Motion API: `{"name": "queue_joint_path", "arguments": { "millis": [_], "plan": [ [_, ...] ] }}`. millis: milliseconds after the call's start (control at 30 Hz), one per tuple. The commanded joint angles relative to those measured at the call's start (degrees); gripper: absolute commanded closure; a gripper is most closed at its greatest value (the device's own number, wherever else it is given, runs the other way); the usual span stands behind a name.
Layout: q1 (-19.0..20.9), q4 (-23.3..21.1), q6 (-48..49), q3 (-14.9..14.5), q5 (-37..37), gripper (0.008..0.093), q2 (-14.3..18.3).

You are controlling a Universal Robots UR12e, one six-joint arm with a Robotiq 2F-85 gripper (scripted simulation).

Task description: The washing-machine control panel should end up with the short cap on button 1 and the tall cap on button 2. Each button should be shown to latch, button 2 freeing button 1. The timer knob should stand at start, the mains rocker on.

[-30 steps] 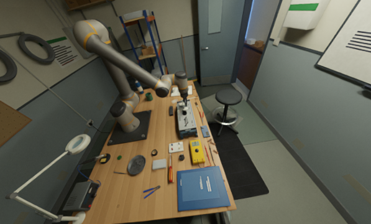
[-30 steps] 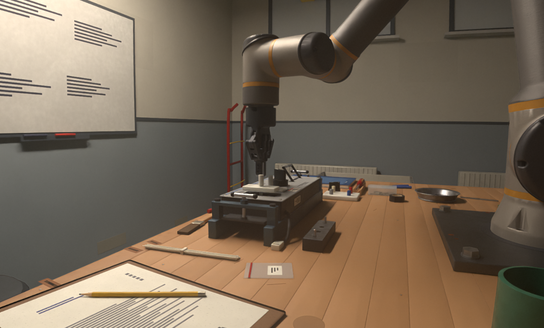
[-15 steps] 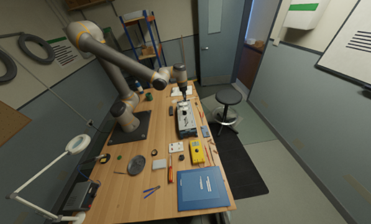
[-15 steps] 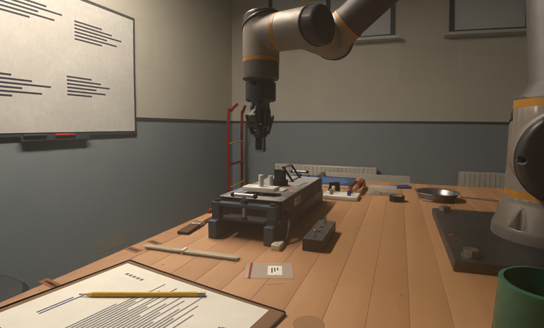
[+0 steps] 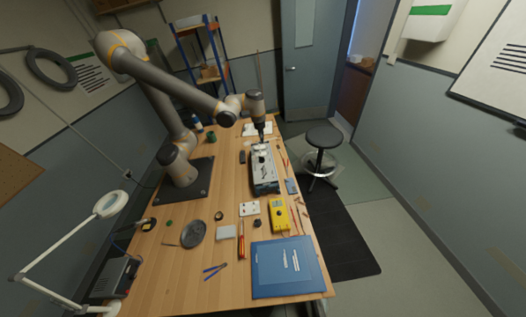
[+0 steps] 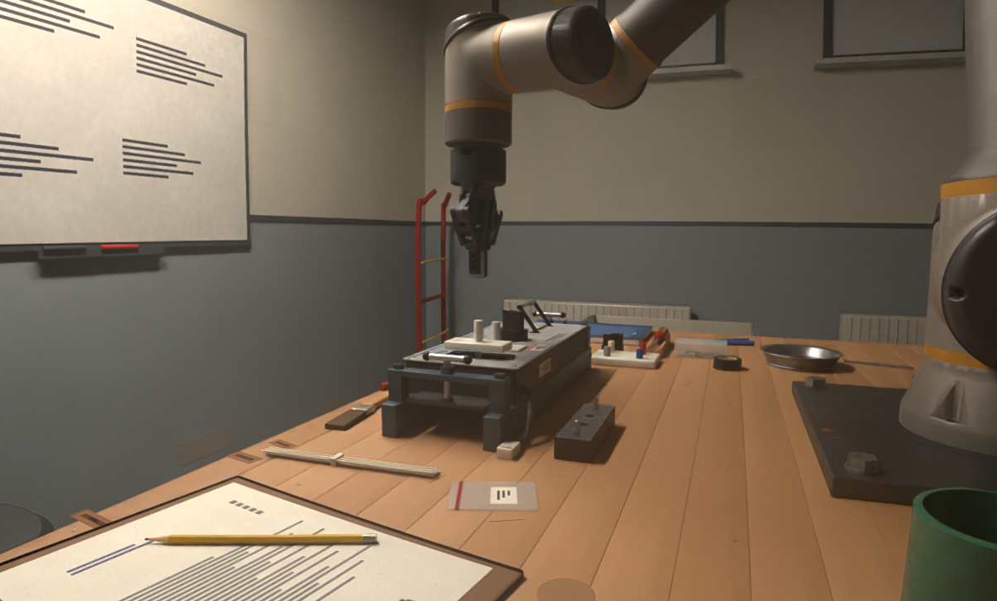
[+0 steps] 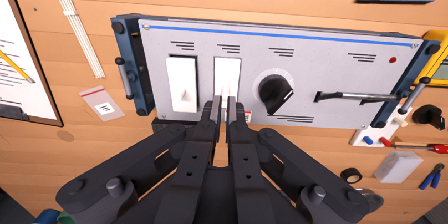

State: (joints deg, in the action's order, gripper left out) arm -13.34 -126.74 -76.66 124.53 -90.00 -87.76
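The second white button cap (image 7: 227, 82) sits on the grey control panel (image 7: 275, 75) directly under my gripper (image 7: 222, 103), which hovers well above it, closed and empty. The first white cap (image 7: 182, 85) sits in the slot to its left. From the second side camera the caps (image 6: 485, 330) rise as two short posts, and the gripper (image 6: 476, 263) hangs above them. The black timer knob (image 7: 275, 92) has its white mark pointing to the right. A lever (image 7: 353, 96) lies further right, below a red dot (image 7: 392, 60). The panel (image 5: 263, 167) rests on a blue frame on the bench.
A blue mat (image 5: 286, 265) lies at the near bench end. A yellow meter (image 5: 279, 214) lies beside the panel. A clipboard with a pencil (image 6: 263, 538), a white rod bundle (image 6: 352, 462), a black block (image 6: 584, 430) and a green cup (image 6: 968, 542) lie around the panel.
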Motion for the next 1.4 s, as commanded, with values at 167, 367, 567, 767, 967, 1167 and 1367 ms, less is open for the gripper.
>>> {"name": "queue_joint_path", "arguments": {
  "millis": [167,367,567,767,967,1167,1367],
  "plan": [
    [0.0,-0.01,0.0,-0.06,0.0,0.0839,-0.03],
    [0.0,0.0,0.0,-0.06,0.0,0.0719,-0.04],
    [0.0,0.0,0.0,-0.07,0.0,0.0634,-0.05],
    [0.0,0.0,0.0,-0.07,0.0,0.0634,-0.05],
    [-1.17,-0.01,1.17,0.42,-0.01,0.0634,-0.52],
    [-5.66,-0.03,5.61,2.02,-0.01,0.0634,-2.11],
    [-7.22,-0.02,7.22,2.5,0.01,0.0634,-2.59]
  ]
}}
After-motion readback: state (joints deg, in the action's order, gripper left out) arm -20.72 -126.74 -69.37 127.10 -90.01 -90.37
